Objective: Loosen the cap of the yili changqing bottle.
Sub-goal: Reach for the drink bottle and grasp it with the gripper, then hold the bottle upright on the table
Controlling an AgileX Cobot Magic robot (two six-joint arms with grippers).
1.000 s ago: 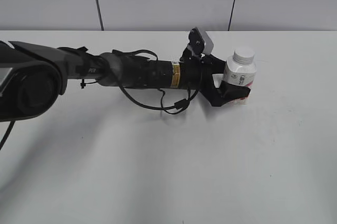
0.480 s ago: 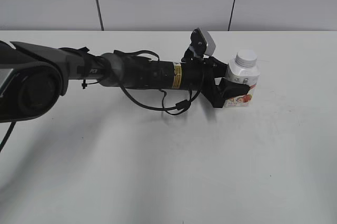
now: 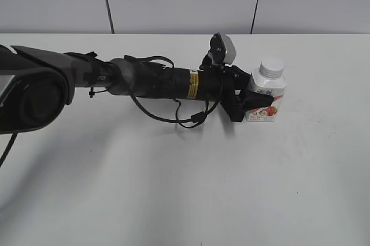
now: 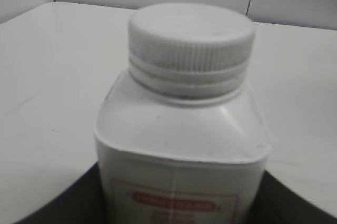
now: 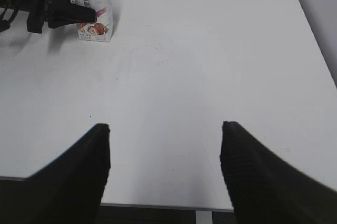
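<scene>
bottle: the small white bottle (image 3: 265,100) stands upright on the white table (image 3: 191,182), right of the middle in the exterior view; a red-pink label with strawberries shows on its lower half.
cap: the ribbed white cap (image 4: 190,37) sits on the bottle's neck, with a ring just under it; nothing touches the cap.
left gripper: the left gripper (image 3: 258,99) reaches in from the left along the table and is clamped on the bottle's body, below the shoulders; one black finger (image 3: 254,100) crosses the label on the near side.
left wrist view: the bottle fills the picture, dark finger edges at both lower corners beside its body.
right gripper: the right gripper (image 5: 164,171) hangs above bare table, well apart from the bottle; its two black fingers (image 5: 73,166) stand wide apart with nothing between them.
right wrist view: the bottle and the left gripper show far off in the top left corner.
</scene>
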